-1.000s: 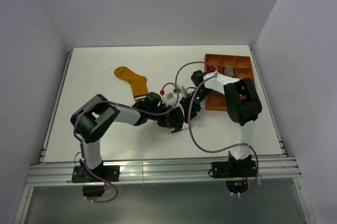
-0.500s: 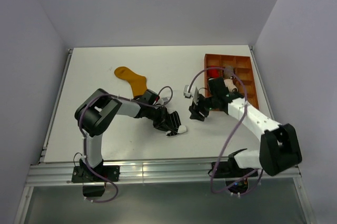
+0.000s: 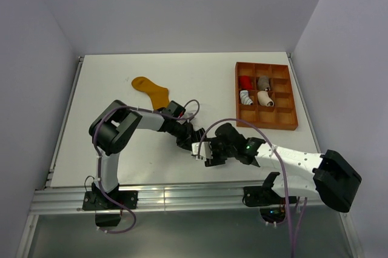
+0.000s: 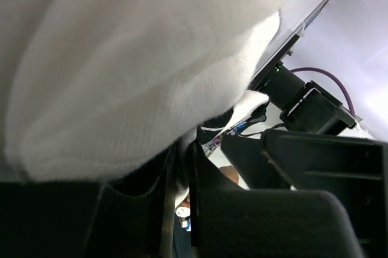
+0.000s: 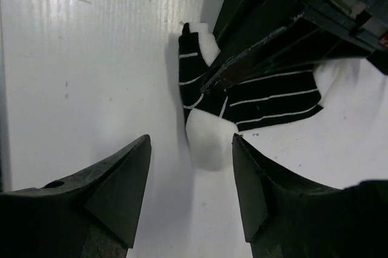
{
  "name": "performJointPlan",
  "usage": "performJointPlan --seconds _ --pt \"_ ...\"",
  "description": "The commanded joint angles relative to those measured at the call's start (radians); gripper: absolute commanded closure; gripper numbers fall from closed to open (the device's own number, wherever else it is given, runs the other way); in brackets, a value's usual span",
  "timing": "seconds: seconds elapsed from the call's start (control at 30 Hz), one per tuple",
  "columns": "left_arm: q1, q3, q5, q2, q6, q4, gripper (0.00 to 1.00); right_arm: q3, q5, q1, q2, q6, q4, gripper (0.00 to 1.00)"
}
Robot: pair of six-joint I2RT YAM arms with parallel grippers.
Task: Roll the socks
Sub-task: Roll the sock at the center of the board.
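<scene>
The black-and-white striped sock (image 5: 267, 97) lies on the white table, its white toe (image 5: 209, 140) pointing toward my right wrist camera. My left gripper (image 3: 189, 138) is shut on this sock; in the left wrist view white fabric (image 4: 139, 70) fills the frame above the closed fingers (image 4: 242, 221). My right gripper (image 5: 191, 143) is open, low over the table, with the white toe between its two fingertips but not touching them. In the top view it sits just front-right of the left gripper (image 3: 204, 151). The mustard-orange sock (image 3: 151, 91) lies flat at the back left, apart from both grippers.
An orange compartment tray (image 3: 267, 126) stands at the right, holding a red bundle (image 3: 244, 82), a grey bundle (image 3: 263, 82) and two pale bundles (image 3: 254, 97). The table's metal rail (image 3: 182, 194) runs along the front, close to my right arm.
My right arm has swung away from the tray, down to the front, and brought its open gripper to the striped sock's toe. My left gripper has stayed on the sock.
</scene>
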Motion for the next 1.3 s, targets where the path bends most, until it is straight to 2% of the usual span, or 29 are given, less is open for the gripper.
performJointPlan --seconds 0.0,0.1,0.2,0.57,0.67,0.7,0.8,0.9,1.0,1.07,1.13,1.27 --pt "0.005 -0.023 -0.090 0.063 0.048 -0.082 1.00 -0.026 0.121 0.061 0.022 -0.040 0.157 0.37" --pt "0.007 -0.018 -0.087 0.071 0.058 -0.085 1.00 -0.035 0.175 0.108 0.058 -0.057 0.193 0.39" --pt "0.007 -0.015 -0.088 0.071 0.072 -0.094 1.00 -0.015 0.181 0.128 0.091 -0.058 0.193 0.45" --pt "0.013 -0.001 -0.054 0.072 0.134 -0.126 0.99 0.027 0.247 0.136 0.240 -0.083 0.239 0.57" --pt "0.014 0.008 -0.042 0.077 0.150 -0.137 0.98 0.049 0.255 0.136 0.267 -0.080 0.228 0.65" --pt "0.014 0.009 -0.047 0.075 0.155 -0.148 0.98 0.057 0.253 0.136 0.276 -0.077 0.208 0.71" --pt "0.020 0.011 -0.044 0.063 0.167 -0.148 0.94 0.082 0.245 0.136 0.289 -0.068 0.150 0.82" --pt "0.036 0.005 -0.056 0.038 0.167 -0.141 0.87 0.118 0.201 0.127 0.301 -0.054 0.040 0.87" --pt "0.056 -0.012 -0.073 0.002 0.138 -0.093 0.83 0.171 0.100 0.098 0.309 -0.032 -0.091 0.87" --pt "0.070 -0.037 -0.082 -0.041 0.102 0.005 0.78 0.197 0.037 0.078 0.313 -0.023 -0.150 0.87" --pt "0.076 -0.072 -0.100 -0.070 0.045 0.094 0.70 0.212 0.002 0.049 0.321 -0.017 -0.177 0.87" --pt "0.077 -0.118 -0.169 -0.152 -0.021 0.211 0.64 0.255 -0.095 -0.017 0.358 -0.029 -0.266 0.87"
